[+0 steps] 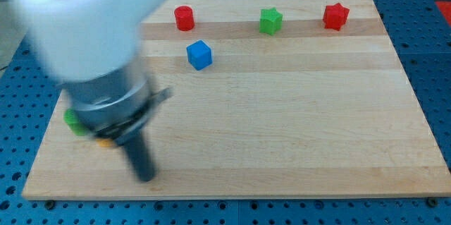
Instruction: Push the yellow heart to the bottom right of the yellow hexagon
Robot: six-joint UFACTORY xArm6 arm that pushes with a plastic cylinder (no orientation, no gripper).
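My arm fills the view's left, blurred, and its dark rod ends at my tip (145, 178) near the board's bottom left edge. A small sliver of a yellow block (104, 142) peeks out from under the arm just left of the rod; its shape cannot be made out. A green block (72, 121) shows partly at the arm's left edge. No other yellow block shows; the arm hides that part of the board.
A red cylinder (184, 17), a green star-like block (270, 21) and a red star-like block (336, 16) line the top of the wooden board (296, 126). A blue cube (199, 54) sits below the red cylinder.
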